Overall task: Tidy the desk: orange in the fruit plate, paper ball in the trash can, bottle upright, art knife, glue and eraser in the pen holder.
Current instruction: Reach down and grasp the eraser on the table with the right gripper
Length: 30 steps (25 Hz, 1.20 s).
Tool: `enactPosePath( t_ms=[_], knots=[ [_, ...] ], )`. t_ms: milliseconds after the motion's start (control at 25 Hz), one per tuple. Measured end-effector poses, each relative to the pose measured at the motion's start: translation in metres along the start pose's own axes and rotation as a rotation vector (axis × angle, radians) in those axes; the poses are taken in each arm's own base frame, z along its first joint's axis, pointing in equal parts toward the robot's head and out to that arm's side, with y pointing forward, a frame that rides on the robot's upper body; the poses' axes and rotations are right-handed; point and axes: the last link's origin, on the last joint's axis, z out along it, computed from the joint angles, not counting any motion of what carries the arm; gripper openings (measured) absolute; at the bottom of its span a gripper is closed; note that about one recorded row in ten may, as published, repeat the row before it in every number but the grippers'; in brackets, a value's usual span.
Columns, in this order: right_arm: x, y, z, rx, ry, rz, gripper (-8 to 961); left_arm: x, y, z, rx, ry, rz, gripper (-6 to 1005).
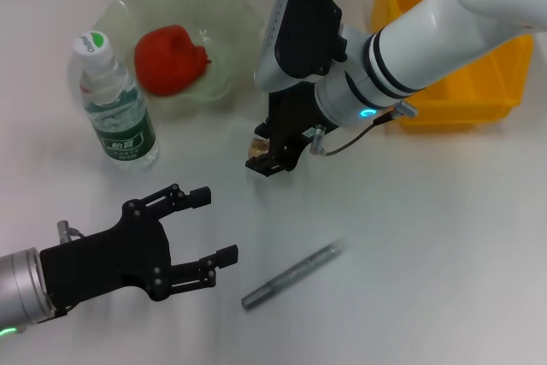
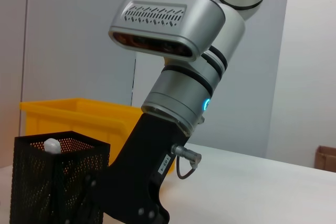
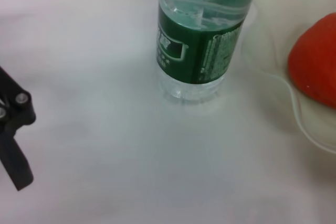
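Note:
A red-orange fruit (image 1: 171, 59) lies in the pale green fruit plate (image 1: 235, 14) at the back left; both also show in the right wrist view, fruit (image 3: 315, 61) and plate (image 3: 286, 103). The green-labelled bottle (image 1: 115, 104) stands upright beside the plate, also in the right wrist view (image 3: 202, 51). A grey art knife (image 1: 291, 276) lies on the table at the front. My left gripper (image 1: 214, 226) is open and empty, left of the knife. My right gripper (image 1: 273, 158) hangs at the table's middle, beside the black mesh pen holder (image 2: 52, 182). A small tan thing (image 1: 255, 150) shows at its tip.
A yellow bin (image 1: 461, 83) stands at the back right behind the right arm, also in the left wrist view (image 2: 79, 116). A white object (image 2: 51, 144) sticks up inside the pen holder. The head view hides the pen holder under the right arm.

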Motion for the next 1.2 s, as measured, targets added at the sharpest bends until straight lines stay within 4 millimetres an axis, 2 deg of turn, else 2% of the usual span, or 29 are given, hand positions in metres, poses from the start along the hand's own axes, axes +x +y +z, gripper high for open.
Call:
enactPosePath(
  t_ms=[160, 600, 720, 960, 1200],
  knots=[
    [0.0004, -0.0009, 0.0012, 0.009, -0.012, 0.016, 533, 0.0002, 0.0002, 0.0, -0.002, 0.001, 0.0, 847],
    [0.0022, -0.0031, 0.0027, 0.027, -0.017, 0.025, 531, 0.0004, 0.001, 0.0001, -0.006, 0.004, -0.001, 846],
    [0.0031, -0.0021, 0.0036, 0.026, -0.012, 0.022, 493, 0.0004, 0.0012, 0.0002, -0.007, 0.004, -0.001, 846],
    [0.0041, 0.0018, 0.0078, 0.027, -0.009, 0.013, 494, 0.0005, 0.0015, 0.0003, -0.009, 0.005, -0.001, 846],
    [0.0064, 0.0009, 0.0085, 0.03, -0.004, 0.02, 454, 0.0009, 0.0019, 0.0003, -0.012, 0.008, -0.001, 846]
  ],
)
